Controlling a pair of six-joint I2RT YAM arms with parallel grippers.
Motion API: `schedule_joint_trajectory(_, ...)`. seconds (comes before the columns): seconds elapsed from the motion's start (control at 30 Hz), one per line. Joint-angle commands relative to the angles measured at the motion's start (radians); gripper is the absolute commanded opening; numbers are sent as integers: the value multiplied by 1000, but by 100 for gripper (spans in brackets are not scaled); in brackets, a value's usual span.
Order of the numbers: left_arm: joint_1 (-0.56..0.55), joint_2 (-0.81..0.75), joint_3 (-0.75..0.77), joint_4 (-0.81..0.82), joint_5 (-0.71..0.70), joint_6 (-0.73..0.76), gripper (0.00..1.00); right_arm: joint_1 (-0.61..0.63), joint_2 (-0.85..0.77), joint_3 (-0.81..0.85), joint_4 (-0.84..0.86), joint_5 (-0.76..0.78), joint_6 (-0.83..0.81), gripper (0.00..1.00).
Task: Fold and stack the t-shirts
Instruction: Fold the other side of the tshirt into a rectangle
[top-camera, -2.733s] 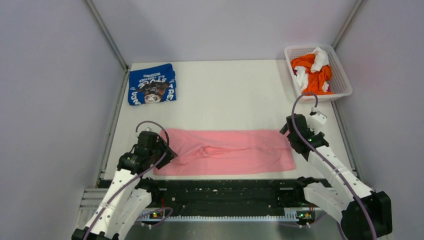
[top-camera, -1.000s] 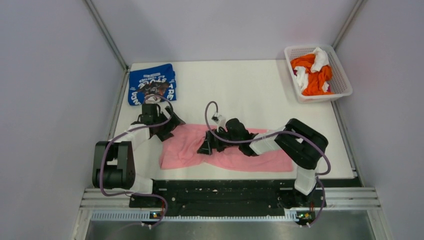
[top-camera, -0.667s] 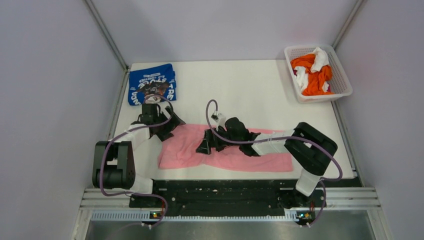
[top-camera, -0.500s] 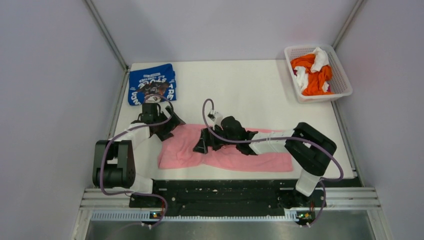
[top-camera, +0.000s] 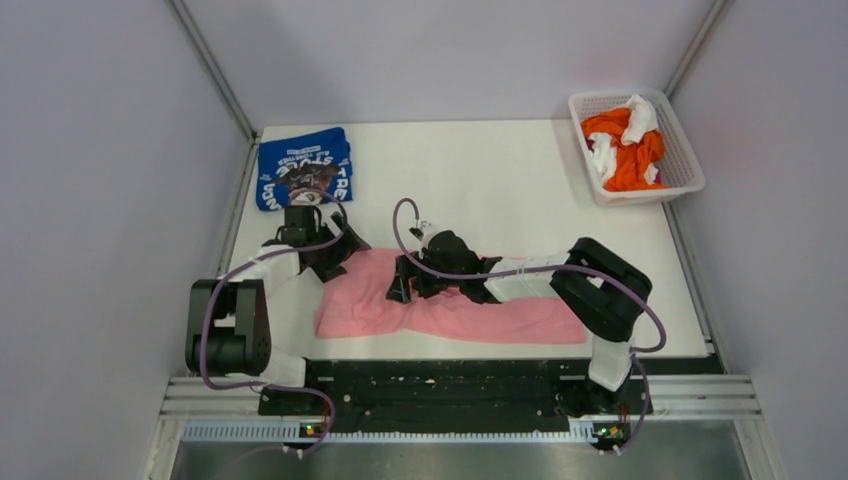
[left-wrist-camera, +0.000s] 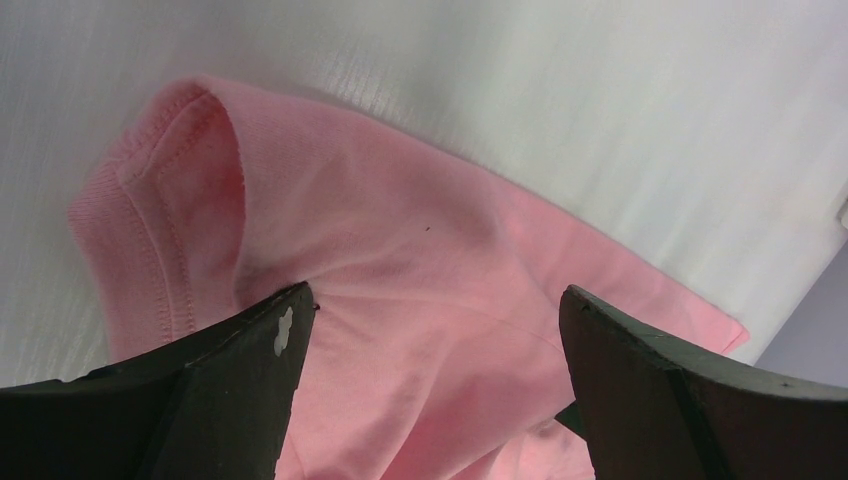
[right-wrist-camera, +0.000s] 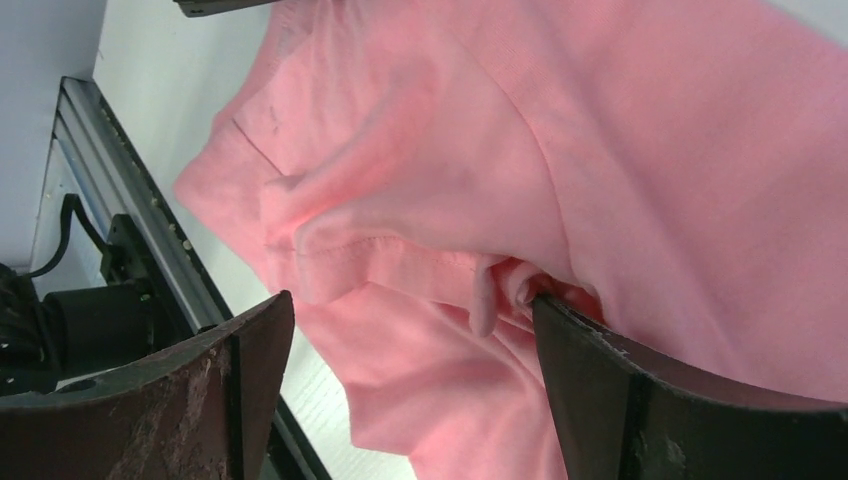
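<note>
Plain lt pink t-shirt (top-camera: 500, 320), royal blue t-shirt (top-camera: 303, 170) w/ white lettering & dark graphic, white lattice basket (top-camera: 683, 150) w/ orange & white cloth (top-camera: 625, 140), white table (top-camera: 500, 180), black & white arms (top-camera: 272, 264), pale lilac-grey walls (top-camera: 100, 200).

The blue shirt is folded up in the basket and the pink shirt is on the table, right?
Not quite. The blue shirt is folded, but it lies on the table, at the far left corner, not in the basket. The top view shows this. The pink shirt is on the table, as you said.
</note>
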Motion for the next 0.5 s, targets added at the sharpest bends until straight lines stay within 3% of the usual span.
schedule_joint_trajectory(0.0,3,27,12,-29,-19,29,97,15,25,58,2,16,-17,87)
schedule_joint_trajectory(0.17,3,33,14,-29,-11,29,96,19,49,85,-29,45,-17,82)
schedule_joint_trajectory(0.47,2,40,15,-33,-24,32,95,38,54,142,-176,206,-4,52)
